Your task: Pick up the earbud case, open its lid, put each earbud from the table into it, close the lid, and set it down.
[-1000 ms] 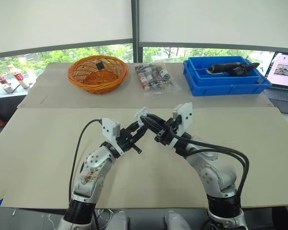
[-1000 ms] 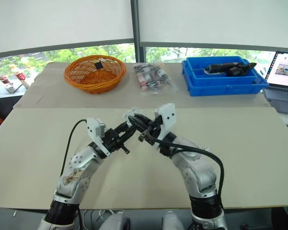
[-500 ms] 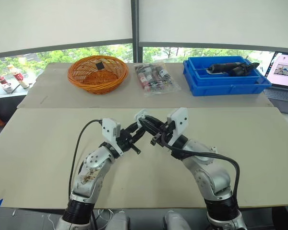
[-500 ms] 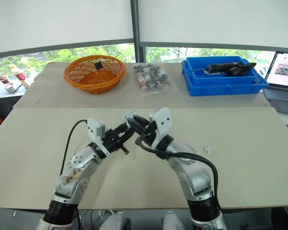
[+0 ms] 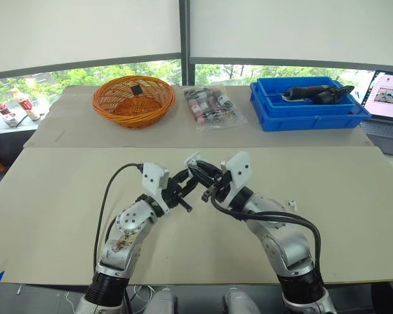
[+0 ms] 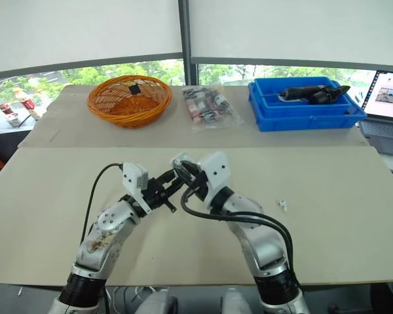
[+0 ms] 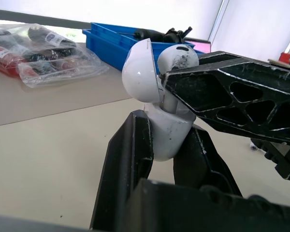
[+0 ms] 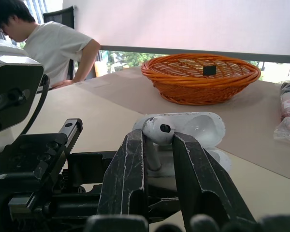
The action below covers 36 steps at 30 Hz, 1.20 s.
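My left gripper (image 7: 164,129) is shut on the body of the white earbud case (image 7: 165,137), held above the table with its lid (image 7: 139,72) swung open. My right gripper (image 8: 158,138) is shut on a white earbud (image 8: 157,129), whose stem reaches down into the open case (image 8: 199,128). In the left eye view the two grippers meet at the case (image 5: 195,161) over the middle of the table. A second white earbud (image 5: 292,205) lies on the table to the right of my right arm.
An orange basket (image 5: 133,98), a plastic bag of small items (image 5: 213,106) and a blue bin (image 5: 308,103) with a tool stand along the far side. A laptop (image 5: 390,98) sits at the far right. A person (image 8: 50,46) leans at the table to the left of the basket.
My right gripper has swung left and down with its earbud, bringing it into the open case. The left gripper has stayed nearly still with the case.
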Each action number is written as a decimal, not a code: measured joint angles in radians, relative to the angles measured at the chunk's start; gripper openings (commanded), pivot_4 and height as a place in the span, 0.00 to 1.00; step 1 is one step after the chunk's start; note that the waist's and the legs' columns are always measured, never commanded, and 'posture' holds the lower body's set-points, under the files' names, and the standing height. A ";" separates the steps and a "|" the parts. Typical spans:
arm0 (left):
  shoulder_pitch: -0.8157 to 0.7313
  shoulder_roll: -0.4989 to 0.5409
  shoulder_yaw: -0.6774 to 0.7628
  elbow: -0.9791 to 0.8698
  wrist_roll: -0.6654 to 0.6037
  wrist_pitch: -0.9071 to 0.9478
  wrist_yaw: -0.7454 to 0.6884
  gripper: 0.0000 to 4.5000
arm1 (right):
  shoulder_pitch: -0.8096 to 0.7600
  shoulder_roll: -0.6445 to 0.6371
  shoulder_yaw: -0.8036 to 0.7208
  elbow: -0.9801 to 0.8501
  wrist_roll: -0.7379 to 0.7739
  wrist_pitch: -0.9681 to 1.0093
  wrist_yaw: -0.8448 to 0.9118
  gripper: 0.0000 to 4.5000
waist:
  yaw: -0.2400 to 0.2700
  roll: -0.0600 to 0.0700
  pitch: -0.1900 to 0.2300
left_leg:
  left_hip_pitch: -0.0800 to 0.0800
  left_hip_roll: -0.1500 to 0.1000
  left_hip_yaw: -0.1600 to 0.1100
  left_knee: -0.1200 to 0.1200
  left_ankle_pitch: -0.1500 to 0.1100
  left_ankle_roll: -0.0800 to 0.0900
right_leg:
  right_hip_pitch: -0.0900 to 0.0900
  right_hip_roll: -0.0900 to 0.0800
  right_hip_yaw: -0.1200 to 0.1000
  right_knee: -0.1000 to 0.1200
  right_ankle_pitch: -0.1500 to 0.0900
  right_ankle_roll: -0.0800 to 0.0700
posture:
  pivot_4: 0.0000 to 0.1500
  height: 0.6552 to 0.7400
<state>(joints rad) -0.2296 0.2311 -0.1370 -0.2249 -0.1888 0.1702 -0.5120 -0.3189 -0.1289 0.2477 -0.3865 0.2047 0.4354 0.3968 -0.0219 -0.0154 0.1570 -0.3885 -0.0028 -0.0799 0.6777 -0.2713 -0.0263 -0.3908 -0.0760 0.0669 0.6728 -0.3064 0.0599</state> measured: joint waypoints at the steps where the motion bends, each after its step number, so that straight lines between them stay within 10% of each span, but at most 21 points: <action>1: 0.000 -0.001 -0.001 0.003 0.007 -0.003 0.000 0.13 | 0.000 -0.001 0.004 0.000 -0.006 0.000 -0.003 0.08 | 0.000 0.000 0.000 | 0.000 0.000 0.000 0.000 0.000 0.000 | 0.000 0.000 0.000 0.000 0.000 0.000 | 1.00 1.00; 10: 0.000 -0.002 -0.002 0.007 0.031 -0.019 -0.001 0.13 | -0.001 -0.015 0.019 -0.006 -0.040 0.009 -0.013 0.08 | 0.000 0.000 0.000 | 0.000 0.000 0.000 0.000 0.000 0.000 | 0.000 0.000 0.000 0.000 0.000 0.000 | 1.00 1.00; 15: 0.000 -0.003 0.000 0.007 0.032 -0.019 0.001 0.13 | -0.001 -0.017 0.022 -0.014 -0.045 0.017 -0.028 0.53 | 0.000 0.000 0.000 | 0.000 0.000 0.000 0.000 0.000 0.000 | 0.000 0.000 0.000 0.000 0.000 0.000 | 1.00 1.00; 28: 0.000 -0.022 0.019 0.006 0.024 -0.035 0.004 0.13 | 0.052 -0.161 -0.083 -0.183 0.033 0.148 0.020 0.53 | 0.004 0.000 0.000 | 0.000 0.000 0.000 0.000 0.000 0.000 | 0.000 0.000 0.000 -0.001 0.000 0.000 | 1.00 1.00; 36: 0.005 0.019 0.061 0.012 -0.028 -0.039 -0.046 0.13 | 0.219 -0.525 -0.448 -0.371 0.322 0.279 0.275 0.53 | 0.010 0.000 0.000 | -0.001 0.000 0.002 0.000 -0.001 0.001 | 0.004 0.000 -0.001 -0.007 0.000 0.000 | 1.00 1.00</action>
<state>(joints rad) -0.2244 0.2498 -0.0757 -0.2130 -0.2167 0.1311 -0.5583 -0.0997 -0.6538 -0.2000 -0.7573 0.5266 0.7140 0.6723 -0.0114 -0.0154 0.1573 -0.3892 -0.0027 -0.0778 0.6776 -0.2719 -0.0251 -0.3870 -0.0759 0.0660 0.6660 -0.3064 0.0600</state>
